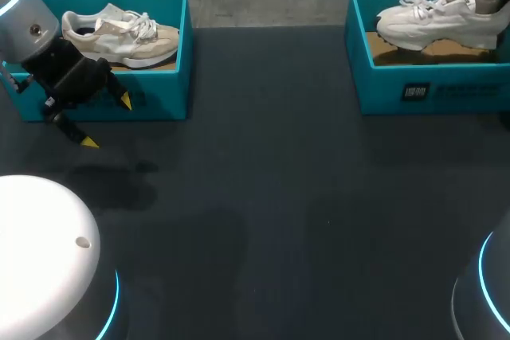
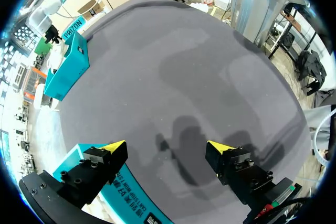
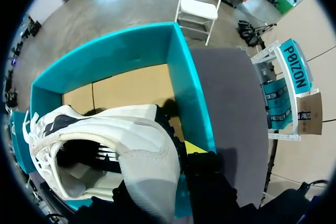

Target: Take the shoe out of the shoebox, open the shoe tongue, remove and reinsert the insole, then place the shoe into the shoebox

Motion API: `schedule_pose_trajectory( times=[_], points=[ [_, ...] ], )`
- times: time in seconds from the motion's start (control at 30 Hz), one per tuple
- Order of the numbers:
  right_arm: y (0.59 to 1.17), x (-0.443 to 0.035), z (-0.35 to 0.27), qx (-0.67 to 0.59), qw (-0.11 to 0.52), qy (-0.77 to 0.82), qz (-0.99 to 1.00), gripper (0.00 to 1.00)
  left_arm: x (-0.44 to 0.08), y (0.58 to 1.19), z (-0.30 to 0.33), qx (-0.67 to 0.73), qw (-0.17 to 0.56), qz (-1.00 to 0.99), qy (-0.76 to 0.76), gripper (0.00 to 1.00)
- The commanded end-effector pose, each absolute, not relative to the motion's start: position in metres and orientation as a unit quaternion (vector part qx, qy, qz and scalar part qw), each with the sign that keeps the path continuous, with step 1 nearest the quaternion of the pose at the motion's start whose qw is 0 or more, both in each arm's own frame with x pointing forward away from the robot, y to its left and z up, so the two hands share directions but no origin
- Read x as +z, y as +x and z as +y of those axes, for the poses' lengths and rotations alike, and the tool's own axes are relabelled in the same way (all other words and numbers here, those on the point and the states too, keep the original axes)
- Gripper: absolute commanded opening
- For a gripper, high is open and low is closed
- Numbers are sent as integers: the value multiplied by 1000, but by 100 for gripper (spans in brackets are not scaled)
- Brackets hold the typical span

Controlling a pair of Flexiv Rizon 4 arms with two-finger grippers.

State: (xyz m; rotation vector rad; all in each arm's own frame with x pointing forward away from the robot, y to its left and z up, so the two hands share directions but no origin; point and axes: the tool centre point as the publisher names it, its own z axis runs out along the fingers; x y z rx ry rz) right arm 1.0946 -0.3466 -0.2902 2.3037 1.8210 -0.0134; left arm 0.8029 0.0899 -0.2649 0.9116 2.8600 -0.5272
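Note:
A white shoe [image 1: 434, 21] hangs in the teal shoebox [image 1: 430, 89] at the table's far right. In the right wrist view my right gripper [image 3: 181, 156] is shut on the heel of the white shoe [image 3: 105, 145]. One yellow fingertip [image 3: 194, 148] shows between the heel and the wall of the box [image 3: 191, 98]; the other finger is hidden by the shoe. The shoe is held up off the box floor, laces pointing away from the gripper. My left gripper [image 1: 107, 122] hangs open over the table in front of the left box, with nothing between its fingers [image 2: 114, 146].
A second teal shoebox [image 1: 151, 101] at the far left holds a beige shoe [image 1: 119, 36]. Its front wall [image 2: 121, 192] stands right beside my left gripper. Dark tabletop [image 1: 279, 212] lies between the two boxes and towards the front.

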Motion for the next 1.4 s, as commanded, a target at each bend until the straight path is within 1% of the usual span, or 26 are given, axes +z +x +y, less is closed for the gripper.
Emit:
schedule_pose_trajectory(
  times=[0.03,0.83,1.4],
  points=[
    [1093,-284,-348,-8,103,779,618,0,-264,803,90,-171,45,938,299,100],
    [1069,-296,-356,-32,104,766,634,0,-264,803,90,-171,45,938,299,100],
    [1047,-311,-344,-35,100,770,630,0,-264,803,90,-171,45,938,299,100]
  ],
)
